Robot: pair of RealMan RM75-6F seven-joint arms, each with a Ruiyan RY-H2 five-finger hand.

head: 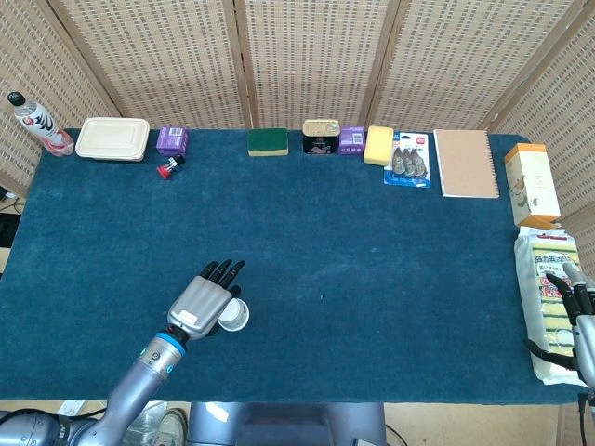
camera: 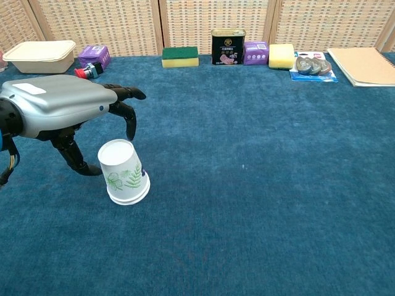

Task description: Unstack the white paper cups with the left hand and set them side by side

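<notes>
The stack of white paper cups (camera: 123, 172), printed with green leaves, stands upside down on the blue cloth; in the head view the stack (head: 232, 315) shows as a white disc partly under my hand. My left hand (camera: 62, 111) (head: 204, 300) hovers just above and left of it, fingers spread and curling down around the top, thumb low beside the cup. It holds nothing. My right hand (head: 580, 316) hovers at the table's far right edge over a yellow packet, its fingers partly seen.
Along the far edge lie a food box (camera: 38, 55), purple boxes (camera: 94, 55), a green sponge (camera: 180, 56), a tin (camera: 228, 46), a yellow sponge (camera: 282, 55), a blister pack (camera: 313, 66) and a notebook (camera: 364, 65). A bottle (head: 35, 123) stands far left.
</notes>
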